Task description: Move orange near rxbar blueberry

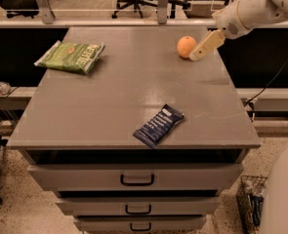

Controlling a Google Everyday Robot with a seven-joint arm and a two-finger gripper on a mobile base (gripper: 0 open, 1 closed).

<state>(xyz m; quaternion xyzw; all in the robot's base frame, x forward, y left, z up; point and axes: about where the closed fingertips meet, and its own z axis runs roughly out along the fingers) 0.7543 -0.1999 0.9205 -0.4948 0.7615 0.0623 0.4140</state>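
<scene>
Chips come first: we see a green bag (70, 56) lying flat in the upper left of the frame, on the far left part of the grey cabinet top (109, 96). Below centre, near the front edge, the bar (158, 126) lies flat and slanted, its pale end toward the upper right. It is well apart from the bag and from the orange (185, 47), which sits upper right of centre, near the far edge. Just right of the orange we find the gripper (196, 54), a tan piece slanting down-left from the white arm (251, 11), its tip at the fruit's right side; touching or just short, we cannot tell. The gripper is wide apart. Three drawers (136, 177) stack under the top, and a wire basket (248, 199) stands at the lower right.
</scene>
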